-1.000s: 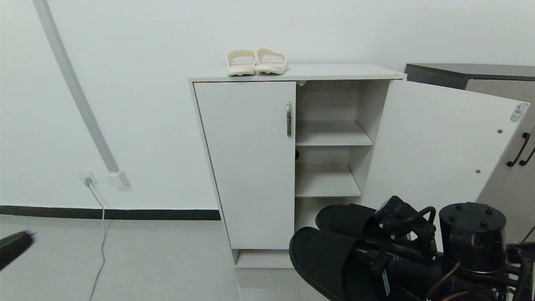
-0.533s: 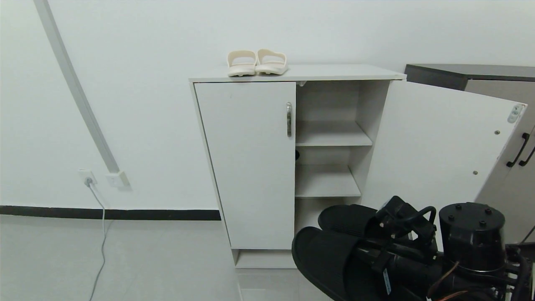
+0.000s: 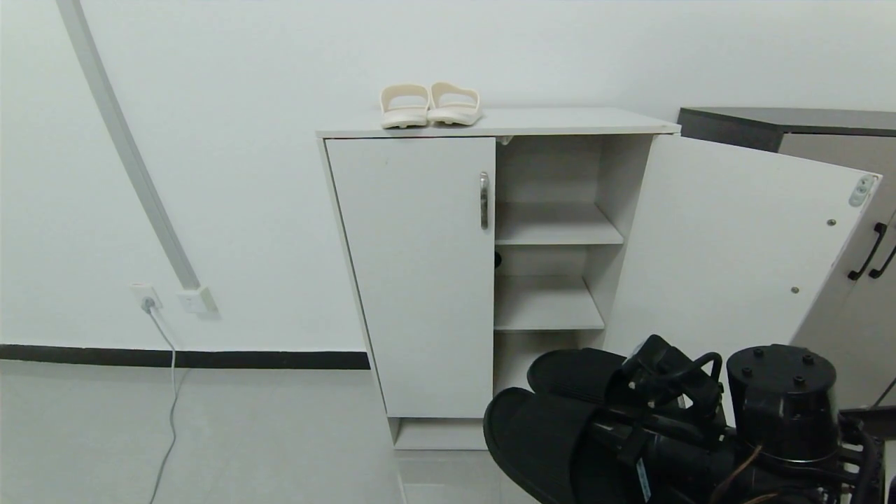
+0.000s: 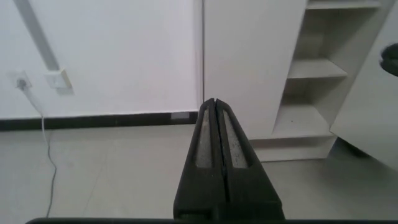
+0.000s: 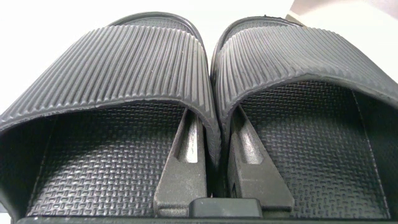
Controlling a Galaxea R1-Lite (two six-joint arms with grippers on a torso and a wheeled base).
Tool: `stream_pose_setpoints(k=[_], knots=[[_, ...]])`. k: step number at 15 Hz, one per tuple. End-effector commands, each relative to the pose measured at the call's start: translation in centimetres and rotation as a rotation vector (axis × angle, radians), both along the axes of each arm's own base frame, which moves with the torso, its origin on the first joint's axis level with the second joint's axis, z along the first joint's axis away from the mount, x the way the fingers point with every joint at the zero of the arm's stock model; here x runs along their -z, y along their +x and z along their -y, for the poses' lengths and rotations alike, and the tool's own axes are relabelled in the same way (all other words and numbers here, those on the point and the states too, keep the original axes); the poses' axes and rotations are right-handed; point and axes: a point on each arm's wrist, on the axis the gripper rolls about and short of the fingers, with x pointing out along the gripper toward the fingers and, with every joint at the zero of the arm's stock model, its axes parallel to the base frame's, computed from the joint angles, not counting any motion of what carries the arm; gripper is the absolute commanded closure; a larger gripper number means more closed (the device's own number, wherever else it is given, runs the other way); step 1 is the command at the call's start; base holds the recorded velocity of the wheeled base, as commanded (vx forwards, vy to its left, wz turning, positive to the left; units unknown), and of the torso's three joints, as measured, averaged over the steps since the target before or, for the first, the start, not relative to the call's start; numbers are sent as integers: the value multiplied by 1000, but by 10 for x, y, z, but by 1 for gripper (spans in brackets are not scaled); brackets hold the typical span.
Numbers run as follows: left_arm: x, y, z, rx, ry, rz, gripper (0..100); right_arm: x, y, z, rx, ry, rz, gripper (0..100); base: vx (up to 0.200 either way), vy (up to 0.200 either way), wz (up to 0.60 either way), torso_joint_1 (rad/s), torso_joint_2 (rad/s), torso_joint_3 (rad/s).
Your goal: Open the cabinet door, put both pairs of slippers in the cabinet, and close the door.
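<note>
Clamping the black slippers [image 3: 553, 427] by their inner edges with the right tool [image 5: 216, 121], low before the cabinet [image 3: 616, 182]. Right door [image 3: 728, 245] swung wide on the shelves [image 3: 556, 231], left door [image 3: 409, 280] shut. Cream slippers [image 3: 429, 105] up on the cabinet top. Left tool [image 4: 214, 106] pinched closed above the floor [image 4: 112, 174].

Right gripper [image 5: 216, 134] clamps the black slippers [image 5: 137, 68] by their touching walls; one jaw inside each.

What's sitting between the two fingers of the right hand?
The touching inner side walls of the two black slippers, with one finger inside each slipper, as the right wrist view shows.
</note>
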Motion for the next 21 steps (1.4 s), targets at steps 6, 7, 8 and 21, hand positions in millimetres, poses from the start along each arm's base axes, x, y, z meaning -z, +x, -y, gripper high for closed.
stream_pose_setpoints(k=[6, 7, 8, 21], knots=[[1, 0, 0, 5, -3, 5, 100, 22, 0, -26, 137, -4, -10, 100, 0, 0, 0, 0, 0, 0], [1, 0, 0, 5, -5, 5, 100, 25, 5, -42, 221, 41, 13, 100, 0, 0, 0, 0, 0, 0], [1, 0, 0, 5, -5, 5, 100, 32, 14, -60, 329, 60, 47, 100, 0, 0, 0, 0, 0, 0], [1, 0, 0, 5, -3, 5, 100, 76, 81, -103, 754, 55, 149, 100, 0, -92, 0, 2, 1, 1]])
